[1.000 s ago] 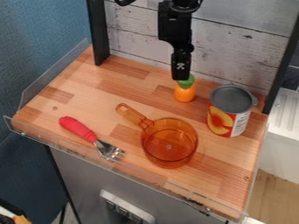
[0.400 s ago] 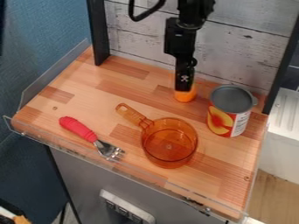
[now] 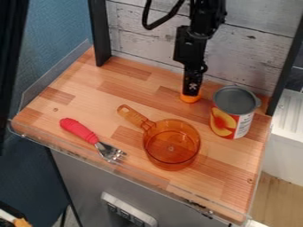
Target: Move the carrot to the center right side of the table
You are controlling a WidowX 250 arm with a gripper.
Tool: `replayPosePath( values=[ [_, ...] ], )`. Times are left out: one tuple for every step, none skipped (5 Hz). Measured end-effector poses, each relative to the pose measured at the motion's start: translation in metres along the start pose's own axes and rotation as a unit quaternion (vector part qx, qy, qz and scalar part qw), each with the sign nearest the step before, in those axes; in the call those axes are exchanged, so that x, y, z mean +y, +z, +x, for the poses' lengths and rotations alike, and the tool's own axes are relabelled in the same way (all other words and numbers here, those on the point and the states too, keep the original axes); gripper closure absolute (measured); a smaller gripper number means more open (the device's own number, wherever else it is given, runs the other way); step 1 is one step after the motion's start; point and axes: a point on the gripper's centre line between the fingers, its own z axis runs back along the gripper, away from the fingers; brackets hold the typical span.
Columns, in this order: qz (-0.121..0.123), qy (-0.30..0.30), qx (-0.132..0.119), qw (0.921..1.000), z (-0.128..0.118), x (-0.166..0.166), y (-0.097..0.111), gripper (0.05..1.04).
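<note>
Black Gripper Low at the Carrot, Tin Can Alongside

Camera view. One black two-finger gripper, hanging nearly upright from the arm; open, closed or gripping: cannot be told from here. One toy carrot, at the gripper's tip and partly hidden by it; orange body visible just below the tip, on the wooden table.

Differences from the earlier frame: gripper shifted a little toward the view's right and slightly lower. Carrot's visible orange part a little farther right as well, with less of it showing. Dark upright shape at the view's left edge, formerly a thin strip, now broader. Can, pan and fork unchanged in place.

Labels and marks: can, standing upright near the gripper on its right in the view, grey on top. Its wrapper carries a yellow-and-orange fruit picture facing the camera, with a white panel of fine print to the picture's right. Gripper bears a small white mark above its tip.

Also listed: one translucent orange toy pan, nearer the camera than the gripper, bowl below and slightly left of it, handle reaching up-left. One fork with red handle, well apart from the gripper, toward the view's lower left; tines toward the pan.
</note>
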Motion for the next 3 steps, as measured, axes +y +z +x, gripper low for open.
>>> replayPosePath(
  values=[
    [0.013, -0.005, -0.001, 0.9999, 0.0, -0.001, 0.003, 0.462],
    [0.029, -0.004, 0.003, 0.9996, 0.007, -0.001, 0.005, 0.462],
    [0.039, 0.011, 0.024, 0.9989, 0.015, -0.01, 0.017, 0.462]
  ],
)
